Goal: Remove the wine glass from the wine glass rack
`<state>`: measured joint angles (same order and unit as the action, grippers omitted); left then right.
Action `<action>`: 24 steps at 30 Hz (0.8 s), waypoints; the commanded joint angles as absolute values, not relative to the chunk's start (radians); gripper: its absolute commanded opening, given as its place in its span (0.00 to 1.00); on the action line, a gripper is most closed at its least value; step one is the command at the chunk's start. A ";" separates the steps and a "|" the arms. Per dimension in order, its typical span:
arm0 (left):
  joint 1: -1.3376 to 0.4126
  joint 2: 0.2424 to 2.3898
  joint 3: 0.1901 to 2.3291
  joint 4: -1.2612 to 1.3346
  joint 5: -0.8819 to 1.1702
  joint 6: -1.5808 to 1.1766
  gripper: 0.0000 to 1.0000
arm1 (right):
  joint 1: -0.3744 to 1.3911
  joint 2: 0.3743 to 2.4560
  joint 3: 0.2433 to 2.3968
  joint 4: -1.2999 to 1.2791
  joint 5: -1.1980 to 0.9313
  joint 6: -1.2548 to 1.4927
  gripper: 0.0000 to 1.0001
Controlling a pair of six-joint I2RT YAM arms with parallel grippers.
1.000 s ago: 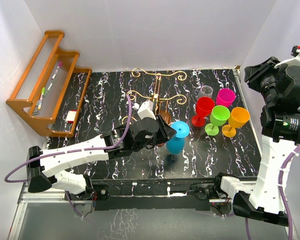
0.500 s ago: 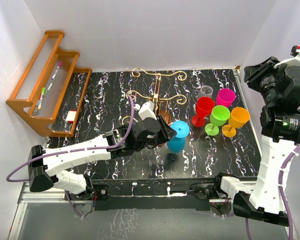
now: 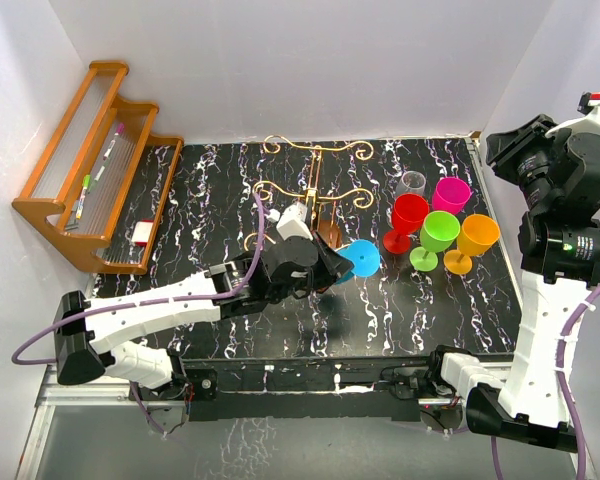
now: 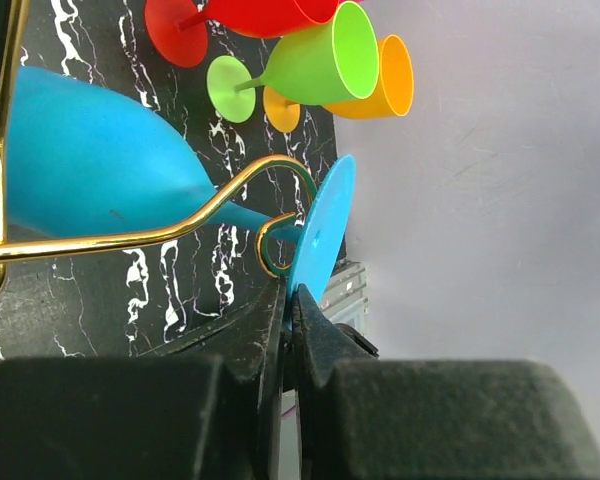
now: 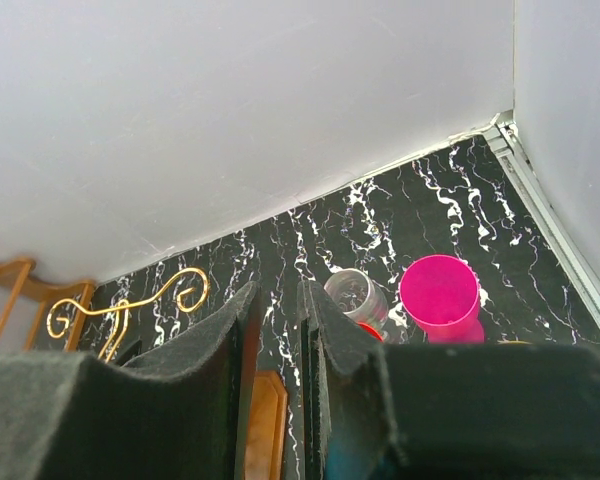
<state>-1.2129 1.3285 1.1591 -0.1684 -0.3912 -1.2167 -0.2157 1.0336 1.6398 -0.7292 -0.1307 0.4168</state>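
While the wine glass (image 4: 90, 160) hangs by its stem in a near wire arm (image 4: 180, 226) of the wine glass rack (image 3: 315, 180), foot rightward, the nearer left gripper (image 4: 292, 300) pinches the foot's edge; the right gripper (image 5: 280, 305) stands well apart, narrowly parted, empty

Your blue wine glass (image 4: 90, 160) hangs upside down at a tilt, with its thin stem caught in the curled end of a gold wire arm of the wine glass rack (image 3: 316, 185). The round foot stands edge-on right at the tips of your left jaws, and its rim is pinched between them. The bowl reaches away from the tips, past the wire. The rack stands upright on the counter (image 3: 230, 200) just beyond those jaws, with a gold metal post and two tiers of gold scrolled arms spreading to either side.
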 commanded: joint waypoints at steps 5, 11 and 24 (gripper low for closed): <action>-1.207 1.249 1.157 -0.184 -0.398 -1.230 0.00 | -0.209 1.014 1.644 -0.666 -0.130 0.402 0.24; -1.207 1.205 1.139 -0.182 -0.435 -1.268 0.00 | -0.209 1.010 1.646 -0.662 -0.132 0.405 0.24; -1.197 1.248 1.131 -0.088 -0.426 -1.273 0.00 | -0.209 1.008 1.645 -0.656 -0.135 0.410 0.24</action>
